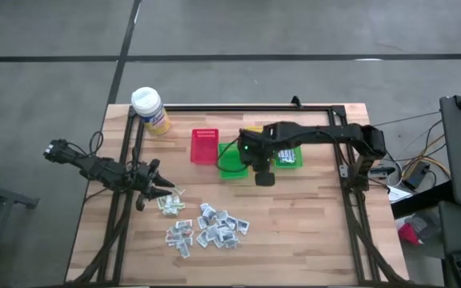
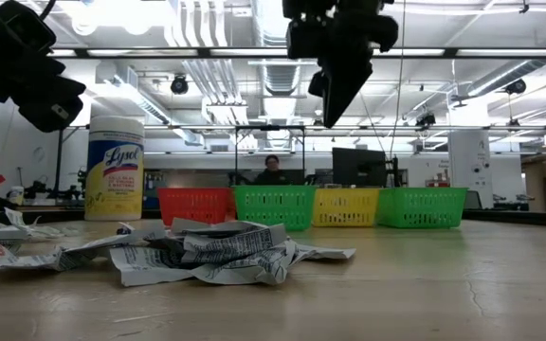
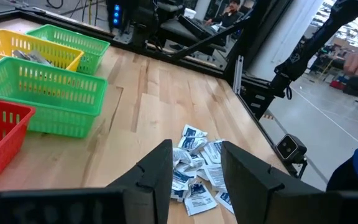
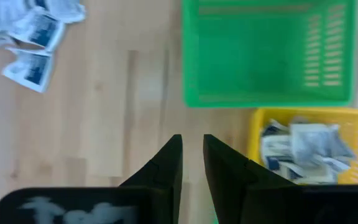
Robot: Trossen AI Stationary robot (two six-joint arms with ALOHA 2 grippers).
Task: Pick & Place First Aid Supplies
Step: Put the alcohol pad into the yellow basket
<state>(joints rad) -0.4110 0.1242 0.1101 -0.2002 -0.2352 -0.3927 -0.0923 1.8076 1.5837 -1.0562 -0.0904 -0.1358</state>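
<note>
Packets (image 4: 303,149) in yellow bin (image 4: 347,134), green bin (image 4: 266,56) empty, red bin (image 1: 204,146)

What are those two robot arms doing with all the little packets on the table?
They are sorting first aid packets from a loose pile on the wooden table into small bins. The right gripper hangs empty by the green bin and the yellow bin, which already holds some packets. The left gripper hovers near the pile with its fingers apart, holding nothing.
</note>
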